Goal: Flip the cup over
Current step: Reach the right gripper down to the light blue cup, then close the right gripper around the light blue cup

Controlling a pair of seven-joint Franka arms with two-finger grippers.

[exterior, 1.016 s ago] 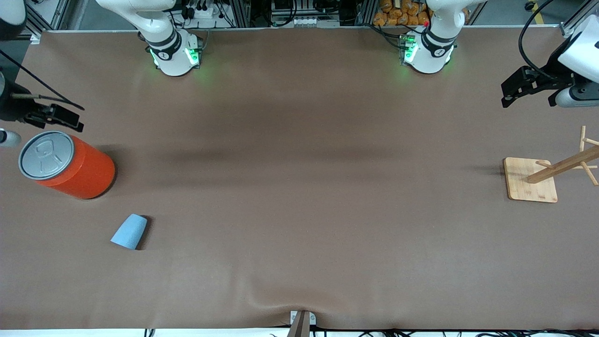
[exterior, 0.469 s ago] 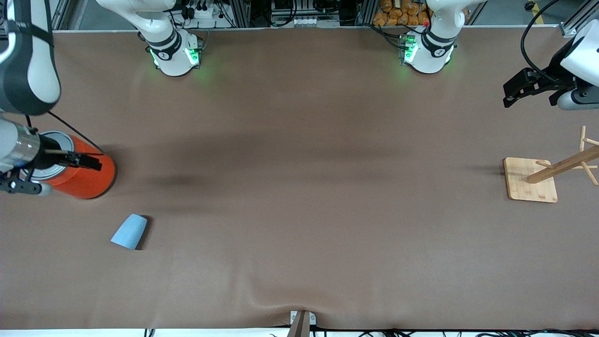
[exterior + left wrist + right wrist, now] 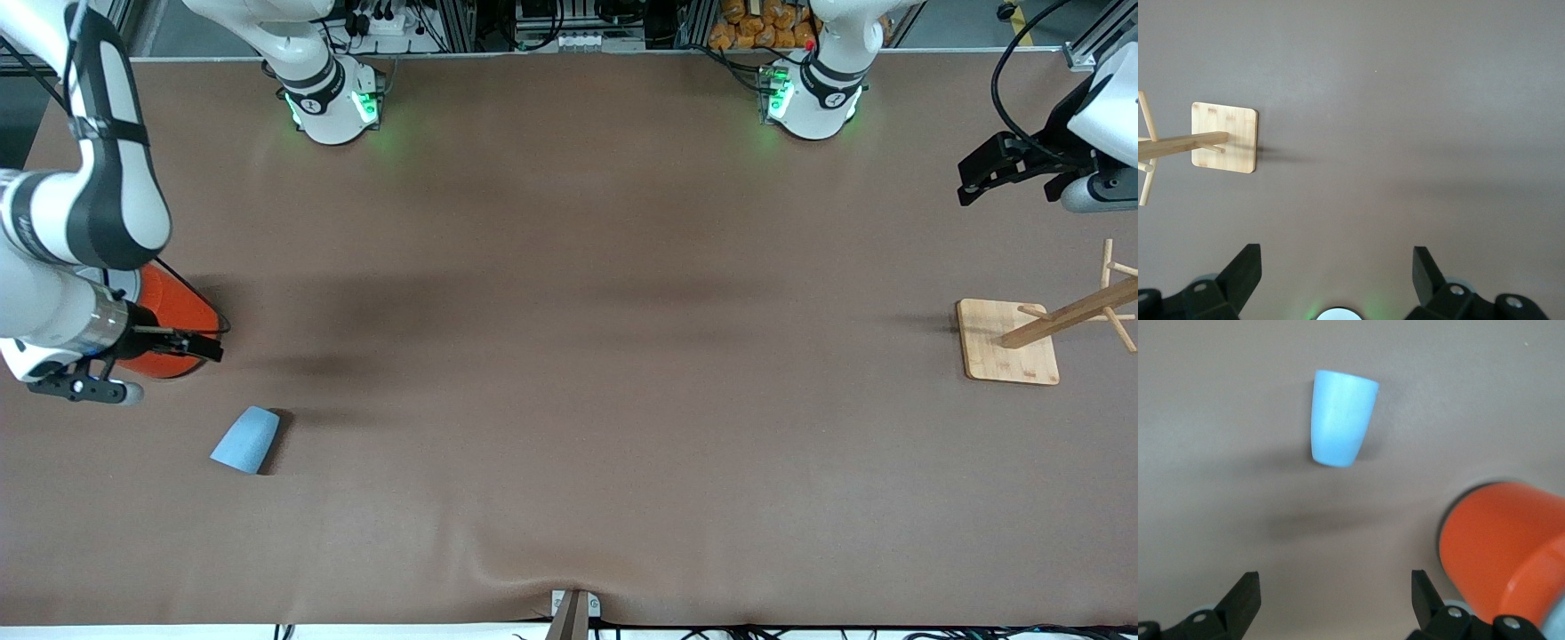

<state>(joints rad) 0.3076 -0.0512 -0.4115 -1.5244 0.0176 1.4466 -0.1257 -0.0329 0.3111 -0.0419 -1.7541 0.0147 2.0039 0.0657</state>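
Observation:
The light-blue cup [image 3: 244, 440] sits on the brown table near the right arm's end, nearer to the front camera than the orange-red can. Its opening does not show. In the right wrist view the cup [image 3: 1340, 419] is ahead of the fingers, apart from them. My right gripper [image 3: 212, 348] is open and empty, in the air over the edge of the can; the right wrist view shows the gripper [image 3: 1335, 580] with its jaws wide apart. My left gripper [image 3: 965, 182] waits open and empty in the air at the left arm's end, and it also shows in the left wrist view [image 3: 1337, 252].
The orange-red can [image 3: 178, 307] with a grey lid stands partly hidden under the right arm; it also shows in the right wrist view [image 3: 1501, 547]. A wooden peg rack on a square base [image 3: 1009, 342] stands at the left arm's end and shows in the left wrist view [image 3: 1225, 137].
My right arm has swung in from the table's end, over the can and toward the cup. The cup has not moved. The left gripper has barely shifted.

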